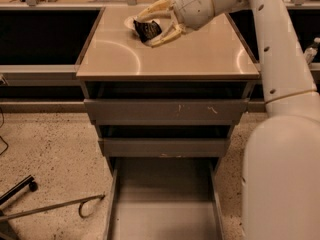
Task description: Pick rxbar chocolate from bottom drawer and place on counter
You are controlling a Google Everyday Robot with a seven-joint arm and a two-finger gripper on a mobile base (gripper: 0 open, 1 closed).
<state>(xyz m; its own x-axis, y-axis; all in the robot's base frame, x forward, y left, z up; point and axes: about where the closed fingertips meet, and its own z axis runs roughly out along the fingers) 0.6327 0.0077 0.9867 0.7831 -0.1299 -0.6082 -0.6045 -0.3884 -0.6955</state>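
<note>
— Well, what's over at the far left?

— On the speckled floor (50, 149) there is a dark wheeled leg (17, 189), and beside it a thin metal rod (52, 208) ending in a hook near the cabinet.

— And the cabinet itself?

— Its counter (200, 59) is glossy beige and catches curved light reflections. Toward the back left of it sits a white bowl (131, 22), mostly hidden behind the tool.

— Where's the snack bar?

— The rxbar chocolate (149, 30) is over the back left part of the counter, just in front of the bowl and tilted. I cannot tell whether its lower edge touches the surface.

— Is the tool gripping it?

— Yes. The gripper (144, 30) reaches in from the right, and its two curved pale fingers (155, 8) are clamped on the black wrapper, one above and one below.

— What's under the counter?

— The top drawer (165, 111) and the middle drawer (162, 146) show flat grey fronts. The bottom drawer (165, 219) is pulled out toward the camera, and its grey floor is in view.

— And on the right?

— The white arm (280, 59) rises along the right edge and bends over toward the counter.
</note>
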